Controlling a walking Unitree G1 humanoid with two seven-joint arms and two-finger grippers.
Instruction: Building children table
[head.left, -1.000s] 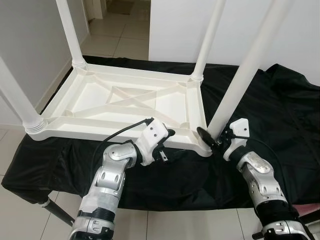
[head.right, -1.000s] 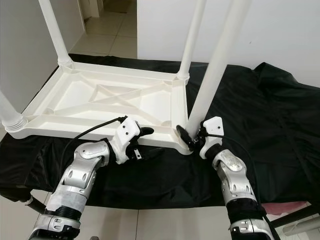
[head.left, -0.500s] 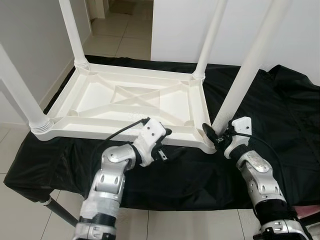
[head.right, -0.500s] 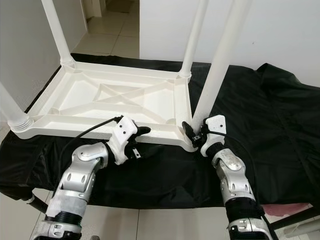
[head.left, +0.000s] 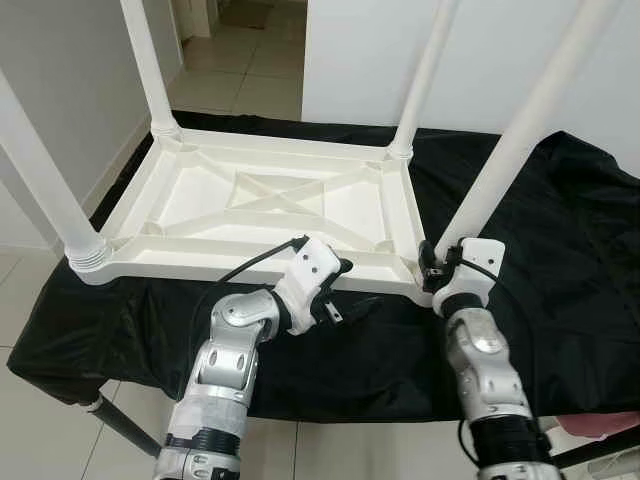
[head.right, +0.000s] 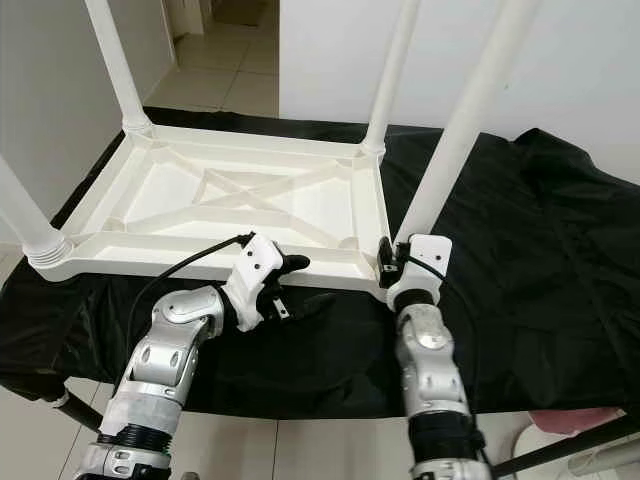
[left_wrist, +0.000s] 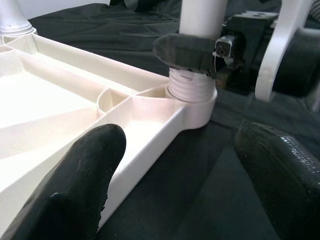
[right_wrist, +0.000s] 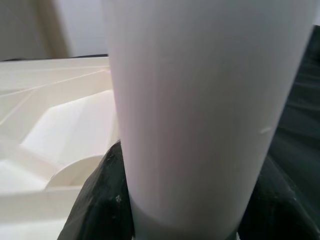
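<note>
At lower right, the right gripper (head.left: 432, 272) clamps its fingers (right_wrist: 107, 200) around the table leg (head.left: 520, 140). At lower centre, the left gripper (head.left: 350, 290) reaches forward, fingers (left_wrist: 82, 165) spread open astride the upturned table's rim (head.left: 240, 275).

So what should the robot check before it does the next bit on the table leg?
1. Right gripper clamped around the near right leg, low down by its socket: ok.
2. Leg screwed fully home: cannot tell.
3. Left gripper open at the tabletop's near rim, gripping nothing: ok.
4. Other three legs standing in their corners: ok.
5. Black cloth under the tabletop: ok.
</note>
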